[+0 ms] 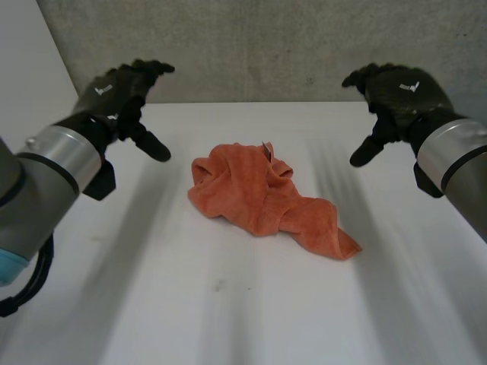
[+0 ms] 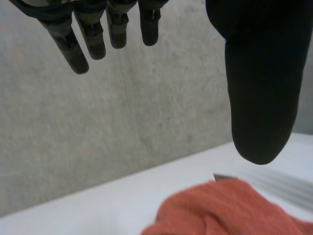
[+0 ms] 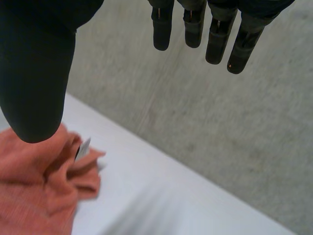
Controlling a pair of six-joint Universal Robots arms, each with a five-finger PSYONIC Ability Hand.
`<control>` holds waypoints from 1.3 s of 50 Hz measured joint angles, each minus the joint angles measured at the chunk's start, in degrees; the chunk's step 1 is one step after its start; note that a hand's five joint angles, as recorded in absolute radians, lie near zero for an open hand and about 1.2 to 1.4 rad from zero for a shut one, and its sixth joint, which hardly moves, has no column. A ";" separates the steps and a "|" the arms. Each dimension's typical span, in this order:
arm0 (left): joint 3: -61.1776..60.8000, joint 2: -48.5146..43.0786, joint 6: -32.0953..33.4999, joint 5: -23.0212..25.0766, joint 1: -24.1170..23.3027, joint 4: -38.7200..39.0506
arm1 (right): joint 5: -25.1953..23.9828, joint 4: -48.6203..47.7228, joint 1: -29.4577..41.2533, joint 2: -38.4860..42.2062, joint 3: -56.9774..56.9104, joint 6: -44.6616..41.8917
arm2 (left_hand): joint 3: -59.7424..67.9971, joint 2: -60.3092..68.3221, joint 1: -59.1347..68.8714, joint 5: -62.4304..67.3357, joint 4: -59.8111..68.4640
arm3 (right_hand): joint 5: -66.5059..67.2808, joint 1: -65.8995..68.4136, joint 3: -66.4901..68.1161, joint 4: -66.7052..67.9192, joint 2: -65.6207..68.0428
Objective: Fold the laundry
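- Two black hands are held raised above a white table (image 1: 152,304), with the left hand (image 1: 125,87) and the right hand (image 1: 396,91) set well apart on either side of the laundry.
- Each hand is seen spread and relaxed with nothing gripped, apparently readied for a first reach.
- An orange towel (image 1: 262,199) is seen crumpled in a heap at mid-table, untouched by either hand.
- No fold is judged begun.
- A small tag (image 3: 82,149) is shown at the towel's far edge.
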 measured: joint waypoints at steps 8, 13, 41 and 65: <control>0.33 -6.83 1.72 0.10 -0.87 0.74 | 0.41 3.00 0.95 7.48 -1.03 -1.89 | 0.82 0.97 0.19 0.00 0.76 | 0.00 0.00 0.00 0.00 0.00; 0.82 -11.09 5.34 0.20 -1.24 2.72 | 0.44 3.40 2.49 12.91 -2.22 0.97 | 0.88 1.07 0.20 0.00 0.90 | 0.00 0.00 0.00 0.00 0.00; 14.46 -40.42 17.57 9.90 -3.15 15.39 | 0.94 -0.38 8.09 35.37 -18.89 12.72 | 15.51 15.62 15.71 13.78 15.56 | 50.54 42.45 54.57 54.19 54.79; 3.49 -11.81 16.19 -2.97 -6.69 20.18 | 0.97 -7.26 7.36 9.72 -12.80 6.11 | 59.52 59.86 56.50 56.75 59.79 | 50.78 42.45 55.30 54.70 54.80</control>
